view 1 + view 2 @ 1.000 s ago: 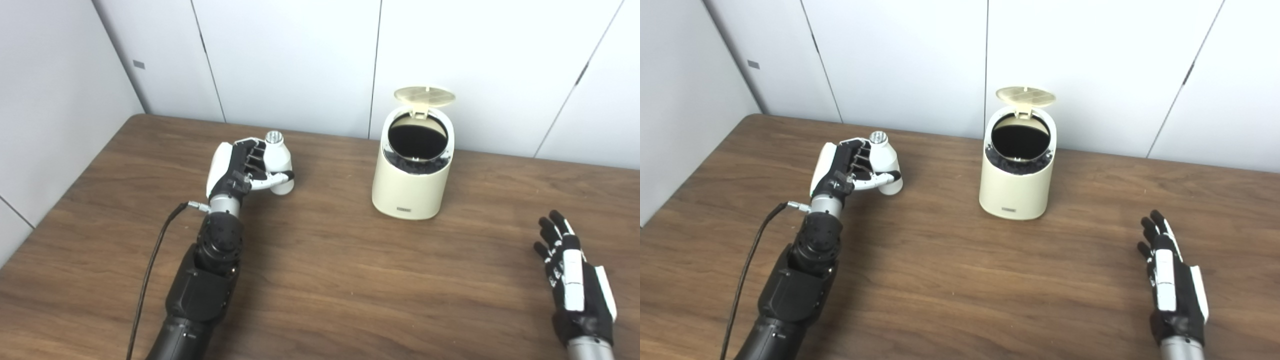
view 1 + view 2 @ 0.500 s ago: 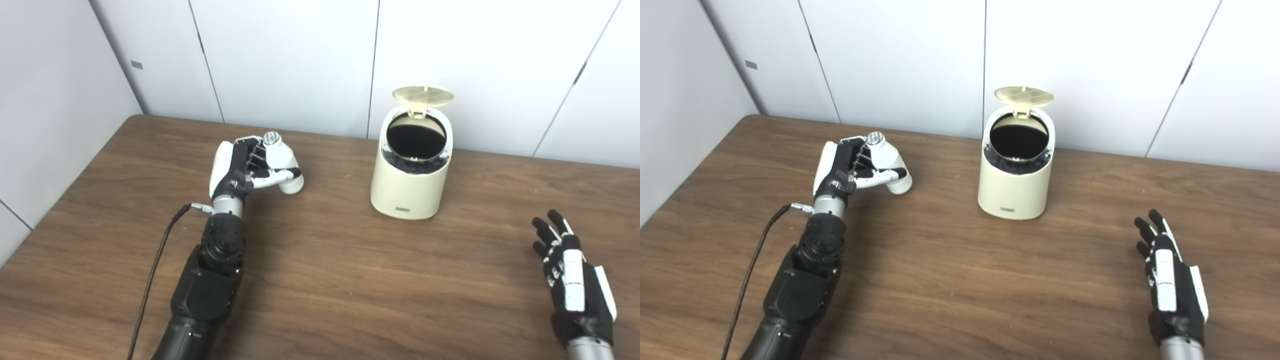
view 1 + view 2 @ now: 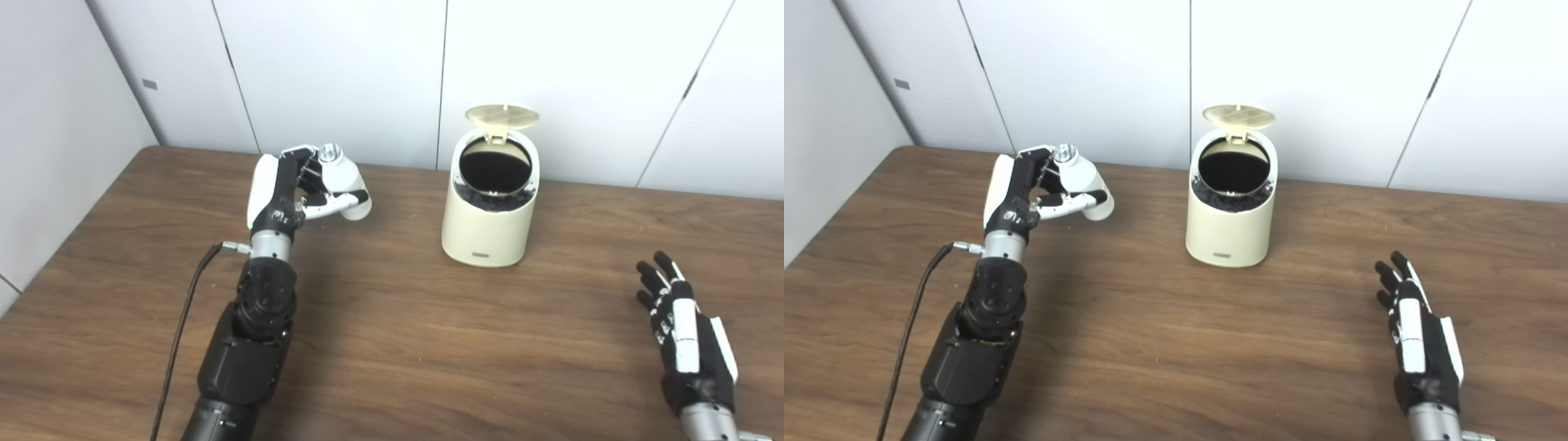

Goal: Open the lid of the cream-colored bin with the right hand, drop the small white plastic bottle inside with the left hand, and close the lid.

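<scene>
The cream-colored bin (image 3: 488,220) stands at the back middle of the table, its round lid (image 3: 502,114) tipped up behind a dark opening (image 3: 495,173). To the bin's left, my left hand (image 3: 288,193) is shut on the small white plastic bottle (image 3: 344,185), holding it tilted above the table with its silver cap pointing up and away. My right hand (image 3: 685,334) rests open and flat near the front right, fingers spread, well clear of the bin.
The brown wooden table (image 3: 429,343) runs up to white wall panels (image 3: 343,73) close behind the bin. A black cable (image 3: 184,318) trails along the left arm toward the front edge.
My left hand has lifted the bottle off the table and tilted it, shifting slightly toward the bin. The camera has panned a little, so the whole scene slid left. The right hand stays put.
</scene>
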Controlling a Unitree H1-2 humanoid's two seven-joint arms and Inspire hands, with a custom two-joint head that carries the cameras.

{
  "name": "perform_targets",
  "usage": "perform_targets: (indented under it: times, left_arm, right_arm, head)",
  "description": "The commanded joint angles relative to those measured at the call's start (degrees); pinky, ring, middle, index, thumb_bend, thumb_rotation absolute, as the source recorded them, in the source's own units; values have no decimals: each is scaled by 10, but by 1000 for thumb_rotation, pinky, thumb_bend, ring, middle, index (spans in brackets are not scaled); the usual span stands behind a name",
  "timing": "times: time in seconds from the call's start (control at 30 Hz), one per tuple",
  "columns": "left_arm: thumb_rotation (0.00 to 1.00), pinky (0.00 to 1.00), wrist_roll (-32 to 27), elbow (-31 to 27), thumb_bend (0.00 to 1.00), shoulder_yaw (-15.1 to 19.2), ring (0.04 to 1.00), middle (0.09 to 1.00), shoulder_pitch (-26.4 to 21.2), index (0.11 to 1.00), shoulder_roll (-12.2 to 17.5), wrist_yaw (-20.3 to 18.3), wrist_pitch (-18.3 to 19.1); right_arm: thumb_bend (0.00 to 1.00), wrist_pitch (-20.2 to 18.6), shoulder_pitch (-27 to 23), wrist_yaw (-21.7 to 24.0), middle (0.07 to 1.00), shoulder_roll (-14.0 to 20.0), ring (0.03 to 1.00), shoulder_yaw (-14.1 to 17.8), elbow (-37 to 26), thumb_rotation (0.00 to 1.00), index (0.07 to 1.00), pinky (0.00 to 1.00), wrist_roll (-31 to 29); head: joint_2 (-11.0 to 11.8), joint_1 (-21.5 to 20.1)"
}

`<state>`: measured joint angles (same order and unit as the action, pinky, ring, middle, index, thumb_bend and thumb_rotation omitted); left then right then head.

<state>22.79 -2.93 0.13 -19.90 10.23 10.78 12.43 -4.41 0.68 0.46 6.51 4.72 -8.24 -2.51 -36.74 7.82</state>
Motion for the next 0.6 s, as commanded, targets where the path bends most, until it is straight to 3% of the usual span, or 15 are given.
perform_targets:
  times: [0.0, 0.23, 0.57]
  left_arm:
    - [0, 457, 16, -34, 501, -5, 459, 508, -27, 451, -2, 7, -16]
    - [0, 451, 8, -66, 501, -13, 440, 512, -35, 457, -22, -7, -18]
    - [0, 380, 9, -50, 486, -32, 451, 506, -56, 453, -37, -10, -65]
  right_arm:
    - [582, 12, -11, -3, 904, -2, 950, -4, -15, 999, 944, 933, 12]
    - [613, 19, -9, -6, 898, -10, 939, -7, -4, 984, 938, 924, 15]
    - [572, 61, -14, -10, 881, -20, 908, -12, 37, 985, 933, 884, 21]
  head:
    - [2, -3]
    - [28, -18]
    - [63, -44]
